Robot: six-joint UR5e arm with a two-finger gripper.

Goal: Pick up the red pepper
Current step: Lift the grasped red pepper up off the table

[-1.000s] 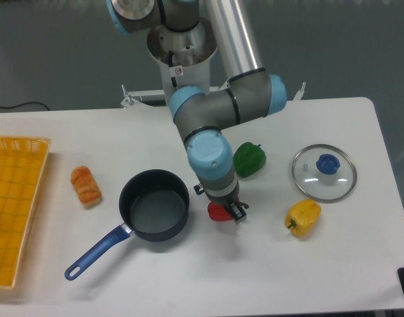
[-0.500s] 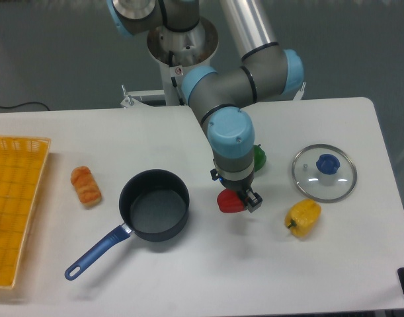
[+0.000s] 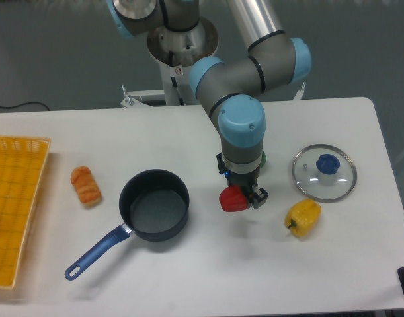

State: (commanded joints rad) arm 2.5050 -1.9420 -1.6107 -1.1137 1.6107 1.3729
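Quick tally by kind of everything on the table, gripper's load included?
Bell peppers: 3 (glossy red pepper in the gripper, yellow bell pepper, green bell pepper mostly hidden behind the arm)
Dark saucepan with blue handle: 1
Glass lid with blue knob: 1
Orange bread roll: 1
Yellow woven basket: 1
Total: 7

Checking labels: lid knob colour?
Blue, on the clear glass lid's knob; fixed camera view shows it.

The arm [image 3: 241, 125] hides most of the green pepper [image 3: 262, 158].
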